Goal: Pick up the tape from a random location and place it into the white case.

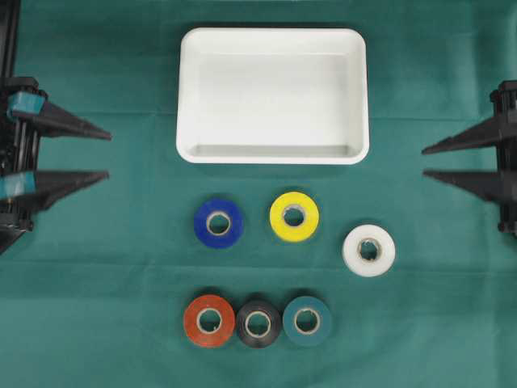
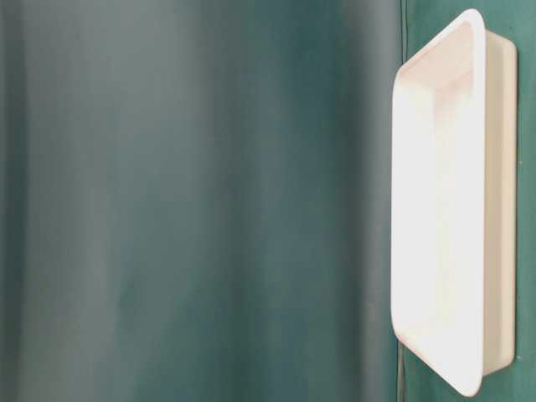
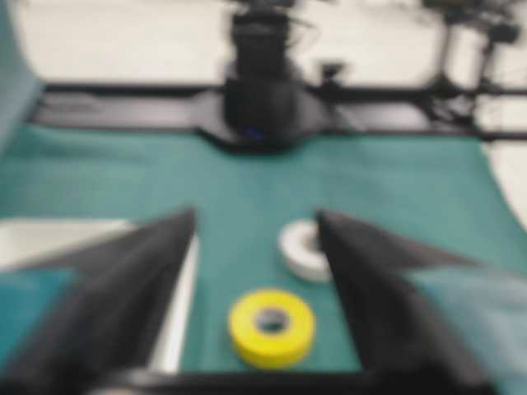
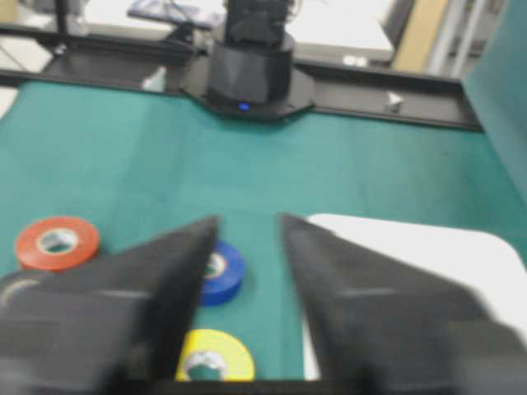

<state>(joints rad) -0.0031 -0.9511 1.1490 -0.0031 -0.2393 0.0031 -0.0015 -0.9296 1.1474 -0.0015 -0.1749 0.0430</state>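
Tape rolls lie flat on the counter (image 1: pixel 97 307), none inside the white case (image 1: pixel 273 153) beyond them. We judge the white roll (image 1: pixel 369 250) nearest our empty, open right hand (image 1: pixel 426 161); the blue roll (image 1: pixel 218 223) sits toward the open left hand (image 1: pixel 107 154).

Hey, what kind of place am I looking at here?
Probably a robotics lab bench: a green cloth tabletop with two robot arms facing each other, left gripper and right gripper, and sorted tape rolls like the yellow one beside the white case.
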